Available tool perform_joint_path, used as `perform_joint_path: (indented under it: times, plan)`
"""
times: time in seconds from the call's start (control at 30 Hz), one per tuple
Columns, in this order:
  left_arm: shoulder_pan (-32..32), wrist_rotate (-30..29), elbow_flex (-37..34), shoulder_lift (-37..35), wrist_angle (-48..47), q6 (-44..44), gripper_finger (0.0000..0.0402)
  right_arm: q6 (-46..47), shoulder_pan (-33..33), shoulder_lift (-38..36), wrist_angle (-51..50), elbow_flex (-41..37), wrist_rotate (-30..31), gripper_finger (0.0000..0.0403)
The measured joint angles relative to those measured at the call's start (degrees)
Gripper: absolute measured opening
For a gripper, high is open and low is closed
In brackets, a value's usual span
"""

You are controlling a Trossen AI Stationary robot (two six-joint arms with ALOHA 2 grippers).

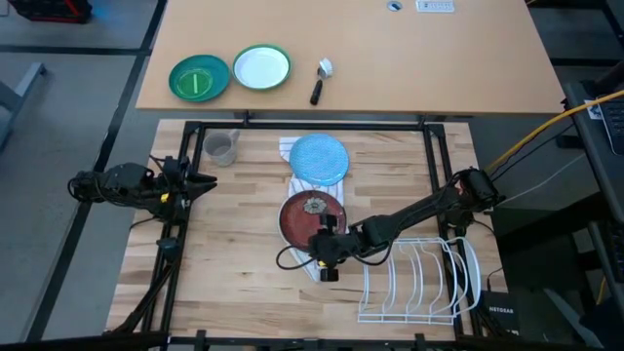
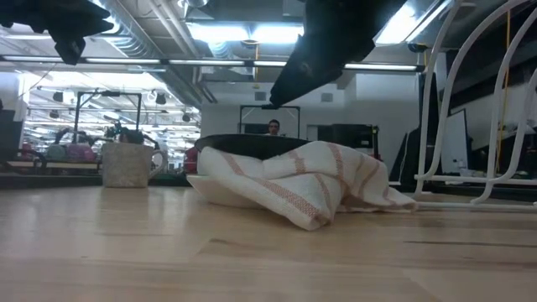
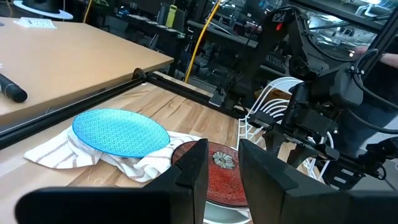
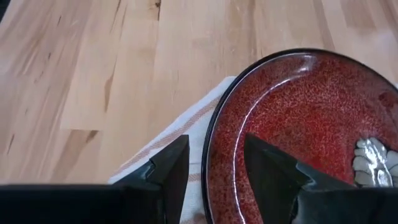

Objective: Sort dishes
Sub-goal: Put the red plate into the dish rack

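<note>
A dark red plate with a flower mark [image 1: 312,216] lies at the table's middle on a white, red-striped towel [image 2: 302,186]. A white rim [image 3: 225,211] shows under it. A light blue plate [image 1: 319,158] rests on the towel's far part. My right gripper [image 4: 214,158] is open above the red plate's near rim [image 4: 210,149], one finger over the towel and one over the plate's inside. In the low view it hangs clear above the plate [image 2: 252,144]. My left gripper [image 3: 224,165] is open and empty at the table's left edge [image 1: 200,182].
A white wire dish rack [image 1: 419,283] stands at the near right, close to my right arm. A grey mug [image 1: 222,148] stands at the far left. On the far table lie a green plate [image 1: 199,78], a green-rimmed white plate [image 1: 261,66] and a black-handled tool [image 1: 319,83].
</note>
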Motion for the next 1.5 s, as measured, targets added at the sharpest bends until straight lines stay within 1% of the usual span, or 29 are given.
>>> perform_joint_path:
  times: [0.1,0.23,0.33,0.6,0.8,1.1,1.2,1.4,1.5]
  plan:
    - [0.02,0.0,0.0,0.0,0.0,0.0,0.0081,1.07,0.62,1.05,0.21,0.0,1.12,0.0159]
    - [0.0,0.02,0.0,0.0,-0.09,-0.02,0.0081,2.94,0.85,4.08,0.5,-0.02,0.04,0.0159]
    - [0.01,0.02,0.0,0.0,-0.05,-0.04,0.0081,3.57,0.73,5.35,0.76,-0.02,0.88,0.0159]
    - [0.0,0.02,0.0,0.0,-0.09,-0.04,0.0081,3.27,0.23,5.71,0.31,-0.04,5.89,0.0159]
    - [0.0,0.03,0.0,0.0,0.0,0.04,0.0081,3.1,-0.13,7.45,-0.56,0.0,5.08,0.0159]
    - [0.0,0.02,0.0,0.0,-0.14,0.31,0.0081,3.02,-0.02,8.63,-0.79,0.04,9.08,0.0156]
    - [0.0,0.02,0.0,0.0,-0.2,0.33,0.0081,3.0,-0.01,8.68,-0.72,0.02,9.25,0.0137]
    - [0.0,0.02,0.0,0.0,-0.33,0.32,0.0081,0.71,0.08,8.51,0.3,0.02,10.29,0.007]
    - [0.02,0.02,0.0,0.02,-0.37,0.31,0.0081,-0.96,0.06,8.43,-0.23,0.97,10.76,0.0052]
